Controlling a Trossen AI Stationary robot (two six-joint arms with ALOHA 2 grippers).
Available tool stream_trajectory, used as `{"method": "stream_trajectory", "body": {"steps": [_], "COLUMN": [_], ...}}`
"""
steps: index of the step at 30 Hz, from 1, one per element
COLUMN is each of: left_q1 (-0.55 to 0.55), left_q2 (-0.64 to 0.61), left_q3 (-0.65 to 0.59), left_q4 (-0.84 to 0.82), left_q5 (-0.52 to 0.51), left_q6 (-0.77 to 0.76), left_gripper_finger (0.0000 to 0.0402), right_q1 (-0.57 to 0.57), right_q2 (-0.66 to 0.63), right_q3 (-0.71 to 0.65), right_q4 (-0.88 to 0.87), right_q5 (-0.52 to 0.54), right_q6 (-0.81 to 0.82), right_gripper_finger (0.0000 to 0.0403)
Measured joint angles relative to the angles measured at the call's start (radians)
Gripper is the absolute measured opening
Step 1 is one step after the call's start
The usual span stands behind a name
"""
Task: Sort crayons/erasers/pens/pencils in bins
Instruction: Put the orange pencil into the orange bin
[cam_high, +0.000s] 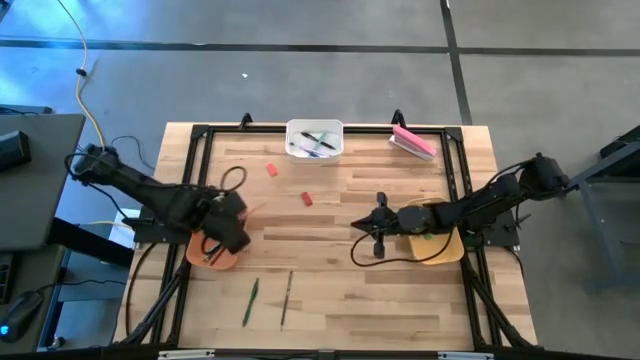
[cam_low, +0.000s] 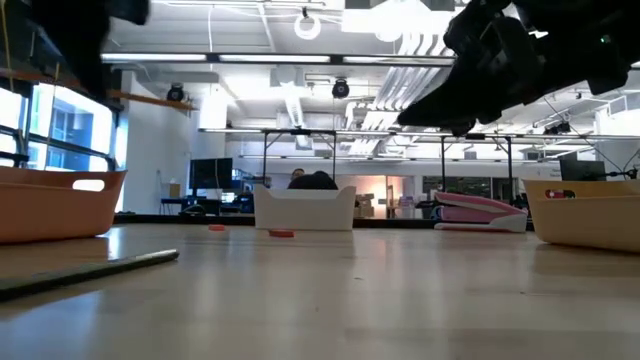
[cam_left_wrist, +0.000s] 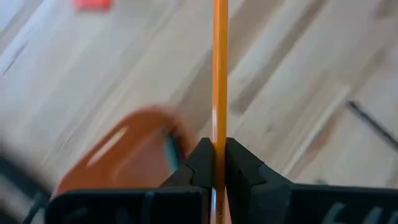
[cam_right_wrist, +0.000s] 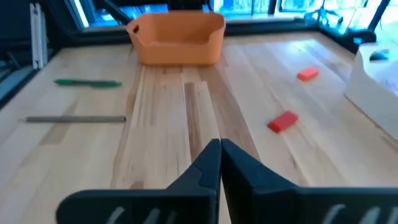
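My left gripper (cam_left_wrist: 216, 146) is shut on an orange pencil (cam_left_wrist: 219, 56) and hangs above the orange-brown bin (cam_high: 213, 250), at its far right side. My right gripper (cam_right_wrist: 219, 149) is shut and empty, over the table just left of the mustard yellow bin (cam_high: 436, 243). The white bin (cam_high: 315, 139) at the far edge holds pens. Two red erasers (cam_high: 270, 170) (cam_high: 307, 198) lie on the table's middle. A green pencil (cam_high: 250, 300) and a brown pencil (cam_high: 287, 297) lie flat near the near edge. My left gripper pinches the orange pencil between its two fingers (cam_left_wrist: 239, 163). The shaft (cam_left_wrist: 219, 127) runs crosswise to the fingers. The pencil is lifted clear, above the bin (cam_left_wrist: 121, 155) and the table. Its held part is visible between the fingers.
A pink stapler (cam_high: 413, 142) lies at the far right, beside the white bin. A black frame (cam_high: 200, 135) runs round the tabletop. Bare wood lies between the two arms and toward the near edge, right of the two pencils.
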Motion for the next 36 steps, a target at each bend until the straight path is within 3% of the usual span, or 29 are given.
{"method": "stream_trajectory", "body": {"steps": [7,15,24,36], "left_q1": [-0.207,-0.333,-0.321,-0.315], "left_q2": [-0.019,-0.064,-0.071,0.076], "left_q3": [-0.007,-0.22,-0.247,-0.251], "left_q4": [-0.142,-0.121,-0.071,-0.06], "left_q5": [-0.072,-0.073,-0.055,-0.005], "left_q6": [-0.33,-0.595,-0.63,-0.727], "left_gripper_finger": [0.0001,0.0001,0.0001,0.0001], "right_q1": [0.007,0.007,0.007,0.007], "right_q2": [0.003,0.003,0.003,0.003], "right_q3": [0.001,0.001,0.001,0.001], "right_q4": [0.017,0.036,0.041,0.042], "right_q5": [0.002,0.002,0.002,0.002], "right_q6": [-0.015,-0.024,-0.024,-0.029], "right_gripper_finger": [0.0002,0.0,0.0,0.0]}}
